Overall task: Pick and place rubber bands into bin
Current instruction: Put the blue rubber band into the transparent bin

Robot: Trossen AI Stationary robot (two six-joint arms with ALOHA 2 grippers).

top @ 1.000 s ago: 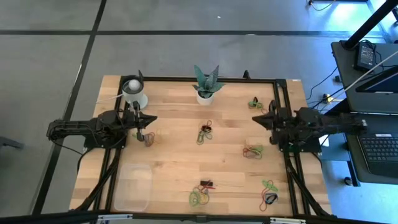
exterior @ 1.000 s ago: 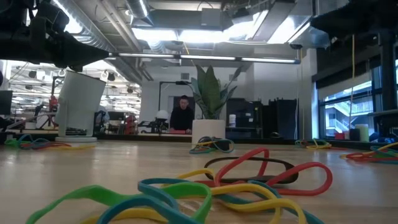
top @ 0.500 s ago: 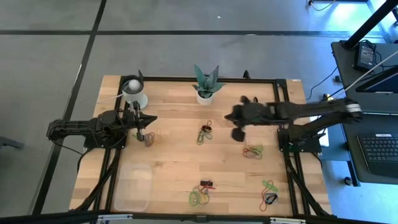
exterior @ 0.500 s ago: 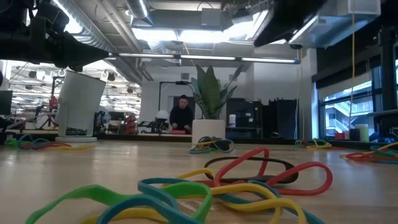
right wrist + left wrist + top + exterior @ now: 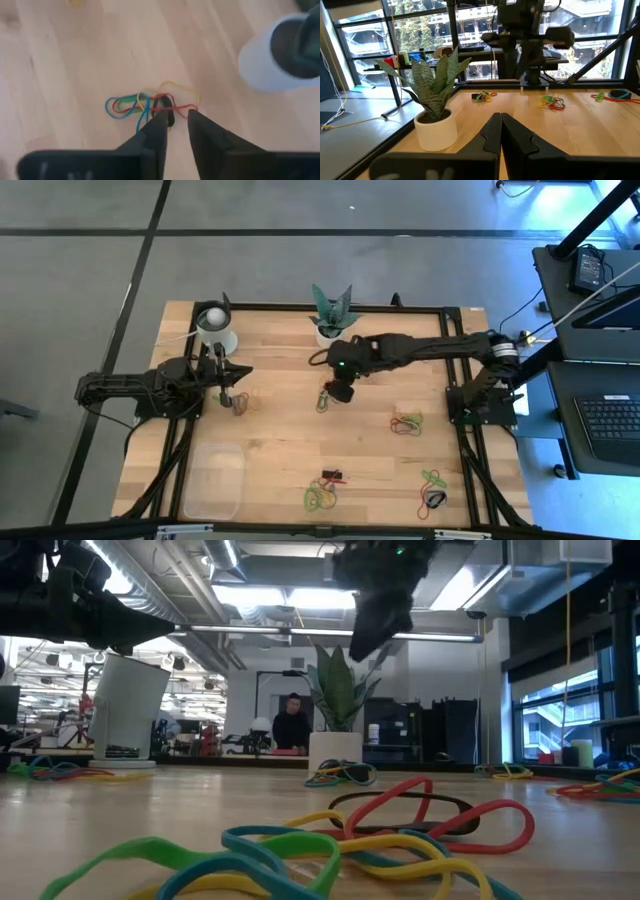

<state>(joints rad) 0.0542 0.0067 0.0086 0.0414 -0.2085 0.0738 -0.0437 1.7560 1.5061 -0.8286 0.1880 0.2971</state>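
Rubber-band pickup under way on a wooden bench.
Right gripper (image 5: 340, 391) is hovering over a tangle of rubber bands (image 5: 145, 104) near the bench's middle, its fingers slightly parted and holding nothing. Left gripper (image 5: 500, 131) is waiting shut and empty beside a white lamp (image 5: 215, 326). Clear bin (image 5: 212, 480) is sitting well apart at the near left corner. Risk, judged: narrow jaws snagging several tangled loops, or skidding on smooth wood (image 5: 280, 430). Bright workshop beyond.

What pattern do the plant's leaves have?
Mottled green with pale banding on the potted plant's leaves; the left wrist view shows it best.
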